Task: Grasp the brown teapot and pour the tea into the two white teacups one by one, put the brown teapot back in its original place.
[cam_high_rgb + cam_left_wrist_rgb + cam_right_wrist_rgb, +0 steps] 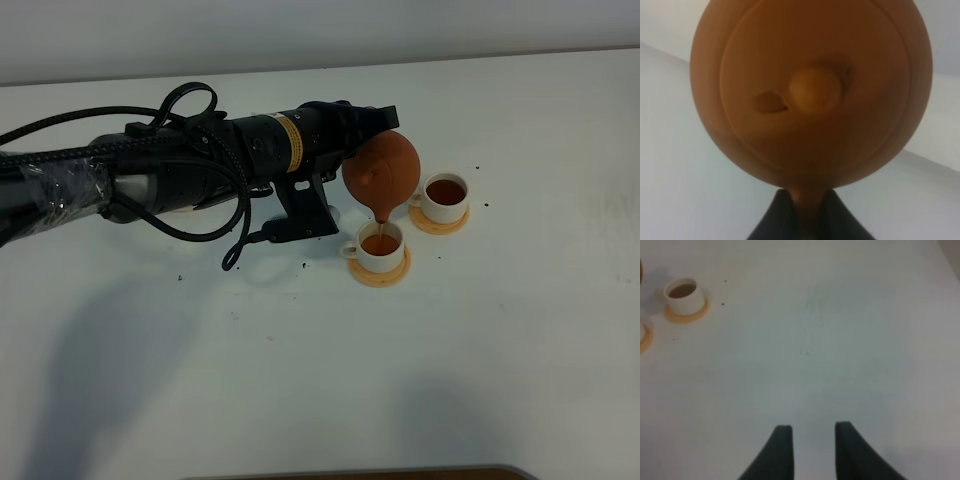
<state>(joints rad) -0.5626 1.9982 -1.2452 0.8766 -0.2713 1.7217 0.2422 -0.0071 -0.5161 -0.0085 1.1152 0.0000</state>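
Note:
My left gripper (372, 128) is shut on the handle of the brown teapot (383, 172) and holds it tipped, spout down, over the nearer white teacup (380, 246). A stream of tea runs from the spout into that cup. The farther teacup (444, 196) holds dark tea. Each cup sits on an orange coaster (379, 271). The left wrist view is filled by the teapot's lid and knob (812, 90). My right gripper (812, 437) is open over bare table; the farther cup (684, 295) shows in its view. The cream saucer is hidden.
The left arm and its cables (190, 165) stretch across the left of the white table (300, 380). A dark edge (380, 473) shows at the table's front. Small dark specks lie near the cups.

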